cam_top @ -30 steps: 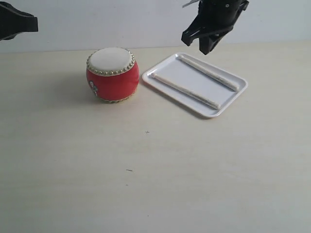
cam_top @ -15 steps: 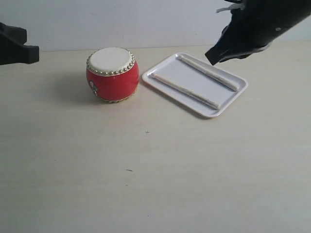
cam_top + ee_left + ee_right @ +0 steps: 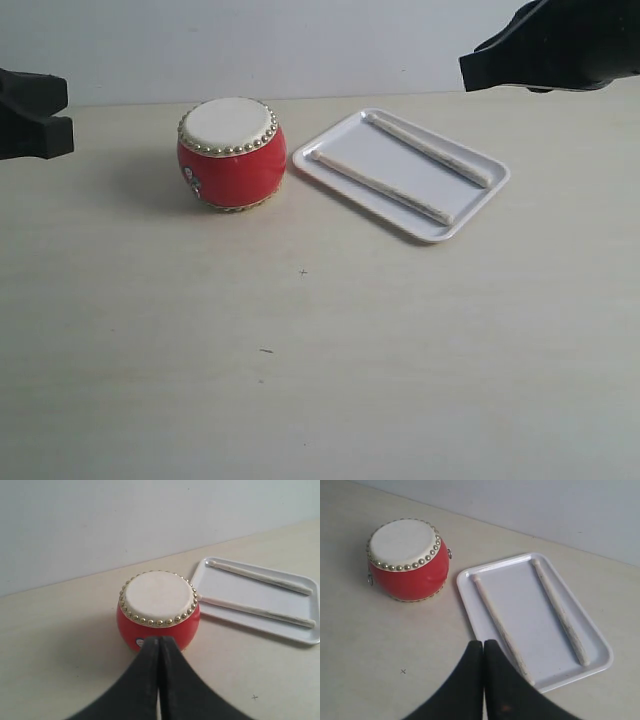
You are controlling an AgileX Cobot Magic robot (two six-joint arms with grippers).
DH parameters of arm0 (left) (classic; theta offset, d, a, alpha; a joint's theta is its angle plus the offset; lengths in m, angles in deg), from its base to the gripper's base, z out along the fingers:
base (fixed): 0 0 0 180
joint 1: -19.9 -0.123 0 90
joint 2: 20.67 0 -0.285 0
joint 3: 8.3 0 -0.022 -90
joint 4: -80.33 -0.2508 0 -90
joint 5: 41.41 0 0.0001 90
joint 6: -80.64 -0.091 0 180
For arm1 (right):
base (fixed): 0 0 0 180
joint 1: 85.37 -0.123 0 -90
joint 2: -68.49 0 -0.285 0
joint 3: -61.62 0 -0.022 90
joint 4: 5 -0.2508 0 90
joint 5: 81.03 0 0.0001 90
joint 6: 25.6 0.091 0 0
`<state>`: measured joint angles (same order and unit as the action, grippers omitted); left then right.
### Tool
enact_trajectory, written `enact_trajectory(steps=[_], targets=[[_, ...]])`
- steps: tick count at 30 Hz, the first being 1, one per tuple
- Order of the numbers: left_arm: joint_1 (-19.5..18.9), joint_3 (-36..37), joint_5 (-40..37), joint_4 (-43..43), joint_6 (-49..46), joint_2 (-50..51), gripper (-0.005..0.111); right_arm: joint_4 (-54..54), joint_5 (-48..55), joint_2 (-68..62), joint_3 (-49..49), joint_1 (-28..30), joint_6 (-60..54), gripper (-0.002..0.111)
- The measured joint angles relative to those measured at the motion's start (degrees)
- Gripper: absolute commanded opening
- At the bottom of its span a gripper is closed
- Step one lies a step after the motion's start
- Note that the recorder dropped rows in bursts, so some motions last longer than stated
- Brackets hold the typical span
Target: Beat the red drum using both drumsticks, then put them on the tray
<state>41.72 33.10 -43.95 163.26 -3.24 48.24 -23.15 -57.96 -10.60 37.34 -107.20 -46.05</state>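
Though cropped to dark bulk at exterior view's edges, left jaws and right jaws pressed fully together in wrist views, holding nothing, red drum (image 3: 232, 160) upright on tabletop (image 3: 300, 350), both drumsticks (image 3: 385, 187) lying parallel in tray (image 3: 405, 165) just beside it.

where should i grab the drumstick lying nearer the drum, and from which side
Mid-shaft of that drumstick, from above, jaws spanning its width. It lies flat on the tray, so only top and sides are reachable, and the middle sits clear of the other stick.
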Motion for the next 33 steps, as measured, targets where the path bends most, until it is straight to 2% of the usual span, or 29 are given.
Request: enact_trajectory(steps=[11,13,16,23,27,33], targets=[[-0.3,0.0,-0.6,0.9,0.0,-0.1,0.0,-0.1,0.0,0.0,0.0,0.0,0.1,0.0],[-2.7,0.0,-3.6,5.5,0.7,-1.2,0.0,-0.1,0.0,0.0,0.0,0.0,0.1,0.0],[-8.8,1.4,-9.2,12.6,4.7,-4.6,0.0,-0.1,0.0,0.0,0.0,0.0,0.1,0.0],[-18.8,8.0,-13.7,14.9,7.8,-16.0,0.0,-0.1,0.0,0.0,0.0,0.0,0.1,0.0],[-21.5,12.6,-12.5,14.2,7.8,-25.7,0.0,-0.1,0.0,0.0,0.0,0.0,0.1,0.0],[-21.8,18.0,-9.2,13.6,7.8,-35.3,0.0,-0.1,0.0,0.0,0.0,0.0,0.1,0.0]])
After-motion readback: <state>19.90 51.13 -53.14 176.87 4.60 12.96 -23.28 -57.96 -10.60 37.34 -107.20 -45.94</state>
